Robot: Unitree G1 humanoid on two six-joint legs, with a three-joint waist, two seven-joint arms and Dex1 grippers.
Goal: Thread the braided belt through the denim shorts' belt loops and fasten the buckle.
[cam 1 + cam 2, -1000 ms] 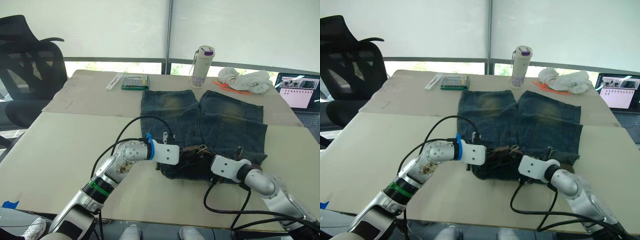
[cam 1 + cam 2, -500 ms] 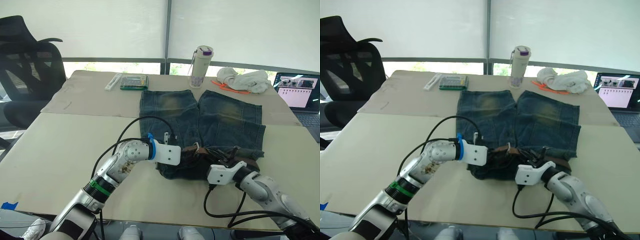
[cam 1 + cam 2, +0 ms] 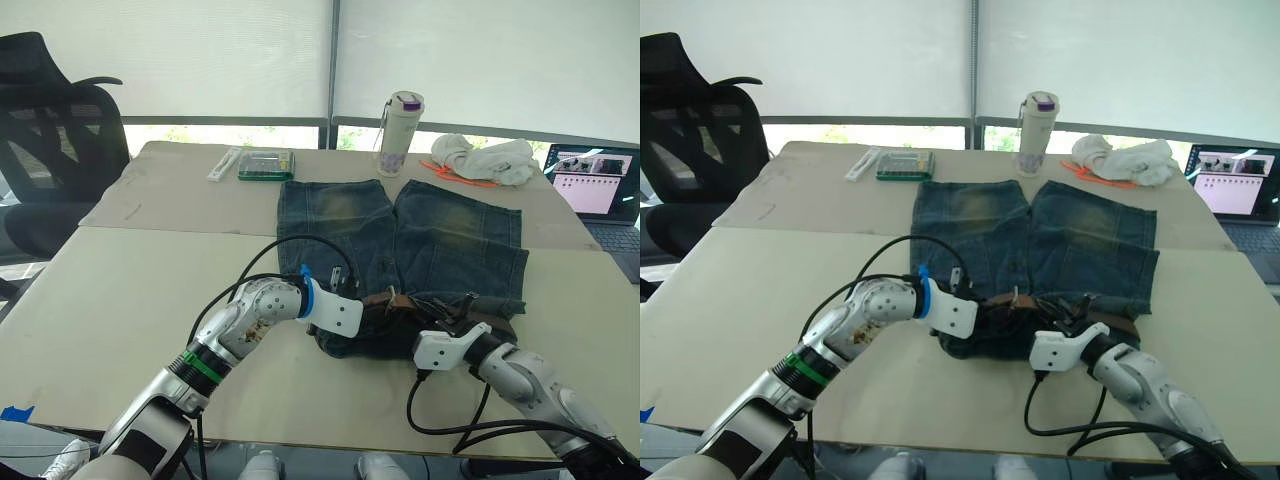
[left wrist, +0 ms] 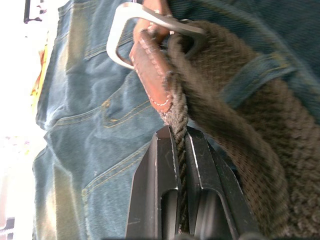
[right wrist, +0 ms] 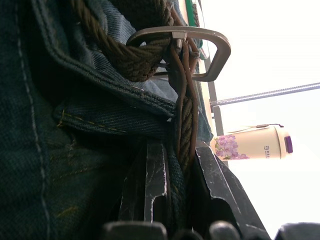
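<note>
The denim shorts (image 3: 400, 250) are spread flat on the table (image 3: 120, 290), waistband toward the robot, and the braided belt (image 4: 240, 125) is already run along that waistband and under at least one belt loop (image 4: 252, 75). The left gripper (image 4: 179, 150) is pinched shut on the belt's edge just below the leather tab that carries the buckle (image 4: 150, 30). The right gripper (image 5: 172, 165) is likewise clamped on the belt, with some denim between its fingers as well — the buckle frame is seen just beyond its tips.

The likeliest failure is judged to be a slip: both grips are taken on the thin edge of the braid, so a sideways pull could let the strap twist out. If the shorts' fabric is really caught by the right gripper, the waistband would be dragged and bunched, and the buckle thrown out of line. The prong cannot be made out, so a missed fastening cannot be ruled out.

The buckle lies between the two grippers, at the middle of the waistband, close to both.
</note>
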